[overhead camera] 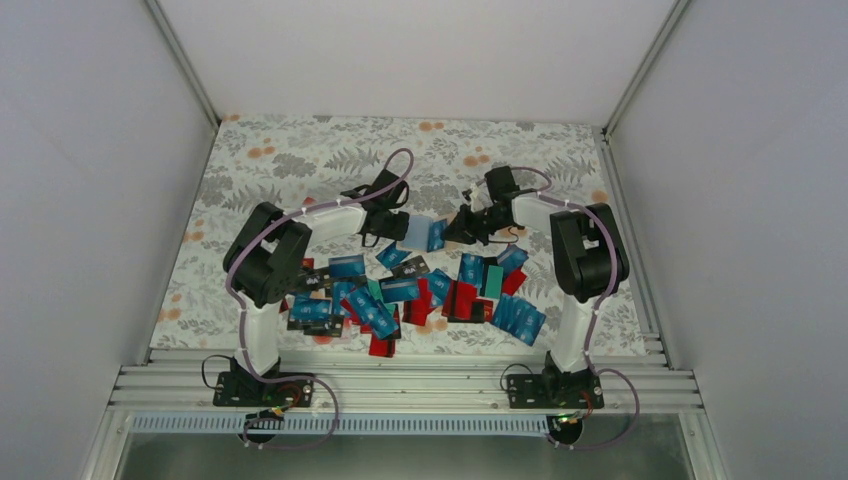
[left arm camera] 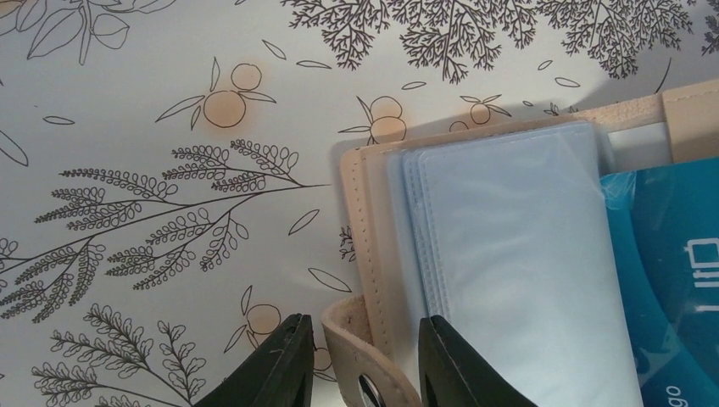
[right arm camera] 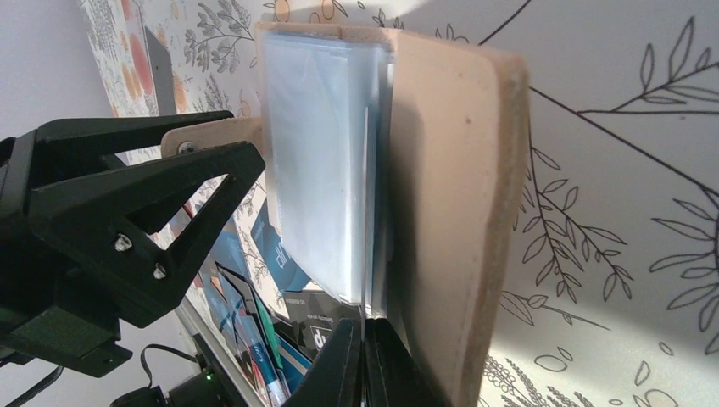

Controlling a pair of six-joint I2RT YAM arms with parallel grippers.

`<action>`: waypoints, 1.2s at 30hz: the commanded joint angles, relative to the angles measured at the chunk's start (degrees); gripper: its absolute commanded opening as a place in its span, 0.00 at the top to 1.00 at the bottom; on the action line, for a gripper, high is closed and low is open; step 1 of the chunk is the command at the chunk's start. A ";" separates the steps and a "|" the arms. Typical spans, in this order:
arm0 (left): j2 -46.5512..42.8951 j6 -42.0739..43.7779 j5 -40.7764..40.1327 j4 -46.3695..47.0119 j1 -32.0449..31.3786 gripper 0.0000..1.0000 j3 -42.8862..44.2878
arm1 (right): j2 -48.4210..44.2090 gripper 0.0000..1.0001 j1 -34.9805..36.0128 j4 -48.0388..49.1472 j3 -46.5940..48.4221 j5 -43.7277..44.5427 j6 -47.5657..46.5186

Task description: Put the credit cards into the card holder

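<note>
Nearest me, the credit cards point(overhead camera: 400, 295) lie in a loose, overlapping heap on the worktop point(overhead camera: 300, 160). Just beyond the heap, at its 12 o'clock, the card holder point(overhead camera: 428, 233) lies open between both arms. The left end effector point(left arm camera: 365, 322) sits at the holder's 9 o'clock, with its fingers either side of the strap tab point(left arm camera: 369, 373). I cannot tell whether they press the tab or only straddle it. The right end effector point(right arm camera: 365, 329), at 3 o'clock, is closed, pinching a blue card beside the clear sleeves.

Risks, as I judge them: if the left fingers miss the narrow tab, the holder could fold closed. The right grip is on one slippery card, so a push could turn it or let it slide free. The blue card point(left arm camera: 670, 280) is held over the holder. Whether it is inside a sleeve I cannot tell, and a tilt could drop it.

The cards are thin, stiff-looking, glossy rectangles, mostly blue, with some red, black and teal. The holder is soft beige with stitched edges, rounded corners and floppy, pale plastic sleeves. The worktop covering carries a flat leaf-and-fruit print.
</note>
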 commanded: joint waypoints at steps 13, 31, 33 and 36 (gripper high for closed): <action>1.81 0.43 0.17 1.61 0.16 0.74 -0.33 | 2.68 0.96 -0.23 1.38 3.30 -1.62 -0.38; 1.89 0.19 1.33 2.17 0.16 0.78 -0.87 | 4.26 0.96 -0.28 4.52 3.64 -5.23 1.07; 1.89 0.17 1.39 2.11 0.16 0.78 -1.02 | 4.22 0.95 -0.25 5.25 3.64 -6.06 1.39; 1.84 0.17 1.27 2.12 0.16 0.78 -1.15 | 4.00 0.96 -0.25 5.98 3.66 -6.61 1.92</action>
